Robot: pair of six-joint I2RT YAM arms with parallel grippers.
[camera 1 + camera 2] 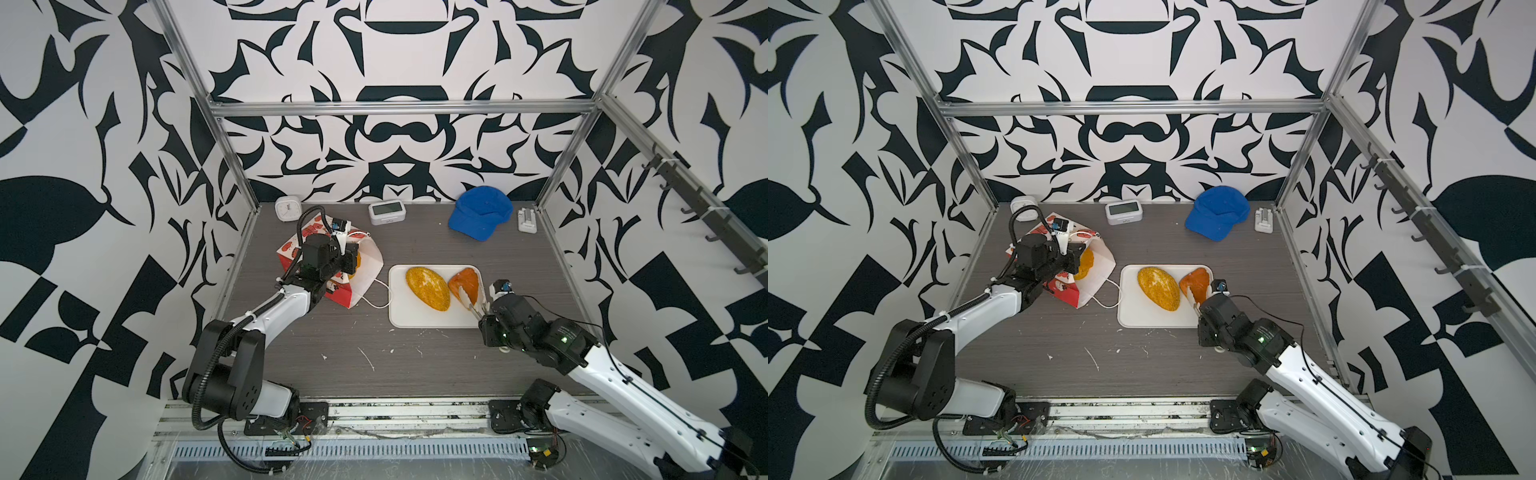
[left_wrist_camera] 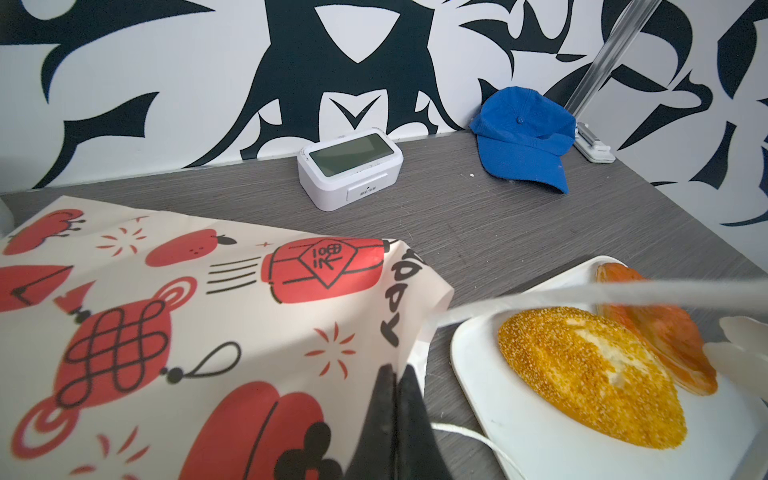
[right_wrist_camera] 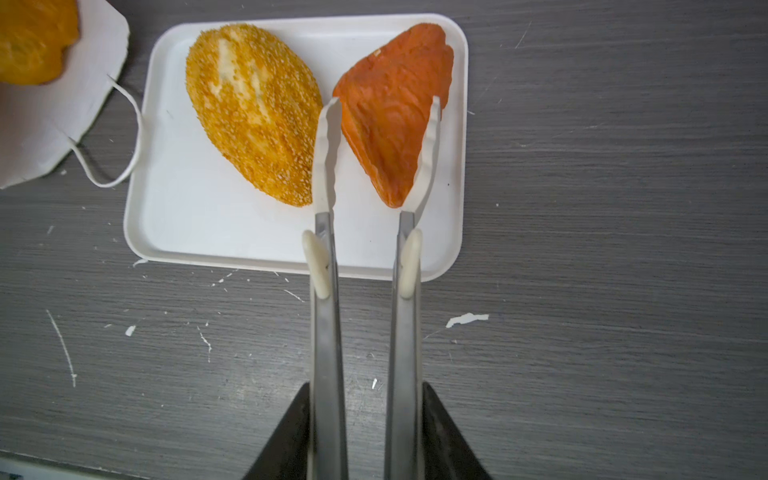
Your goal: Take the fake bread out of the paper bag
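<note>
On the tray, wedge (beside loaf) tapers toward the tongs.

Bright, even, diffuse light fills every view; shadows are soft and short. In both top views the wide lens splays the frame rails toward the corners. In the right wrist view the tray and bench grain are sharp, the tongs cast a faint shadow on the tray, and the black right fingers blur. In the left wrist view the cord near the lens is smeared, and the left fingers on the paper bag are out of focus.
</note>
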